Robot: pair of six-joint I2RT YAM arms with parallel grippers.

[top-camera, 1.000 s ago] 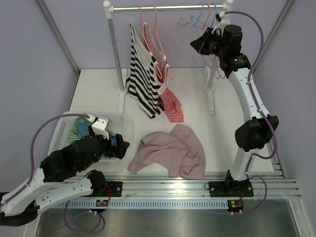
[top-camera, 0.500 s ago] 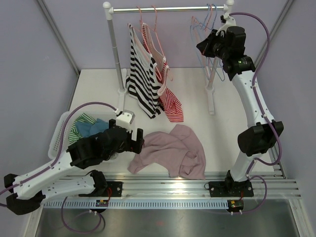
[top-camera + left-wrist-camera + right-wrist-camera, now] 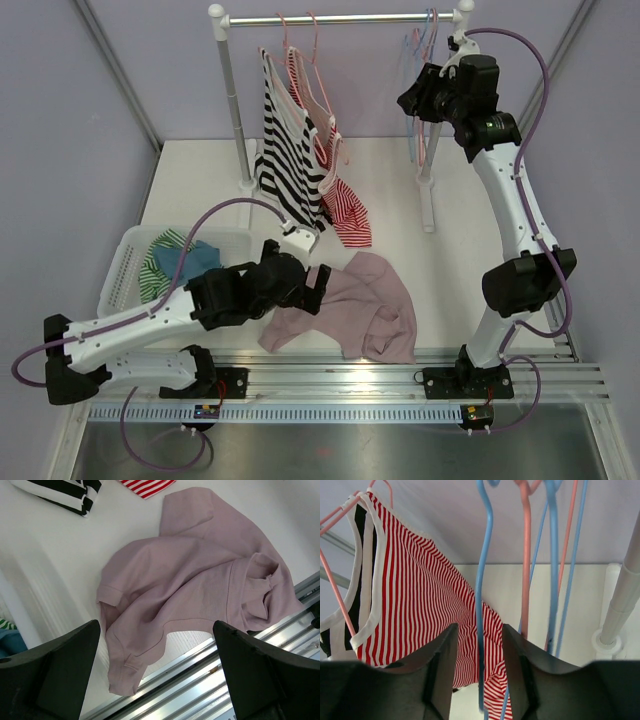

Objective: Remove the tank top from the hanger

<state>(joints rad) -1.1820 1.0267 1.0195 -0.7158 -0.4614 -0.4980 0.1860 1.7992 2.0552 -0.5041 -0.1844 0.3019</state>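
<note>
Rail (image 3: 340, 17) with a black-striped tank top (image 3: 285, 160) and a red-striped tank top (image 3: 345, 205) still on pink hangers (image 3: 336, 592); removal looks done. Below the rail, the left tool (image 3: 156, 627) is spread wide over a mauve garment (image 3: 345, 305) on the counter (image 3: 200, 180). Right tool (image 3: 477, 630), fingers apart, straddles a bare blue hanger (image 3: 482, 580).

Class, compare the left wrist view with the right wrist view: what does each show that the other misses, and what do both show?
Left wrist only: the mauve shirt lying crumpled on the table, and the metal rail at the near edge.
Right wrist only: an empty blue hanger hanging in the gap of the open right tool, an empty pink hanger beside it, and the rack post.
Both: the red-striped tank top, the black-striped top and the white table.
</note>
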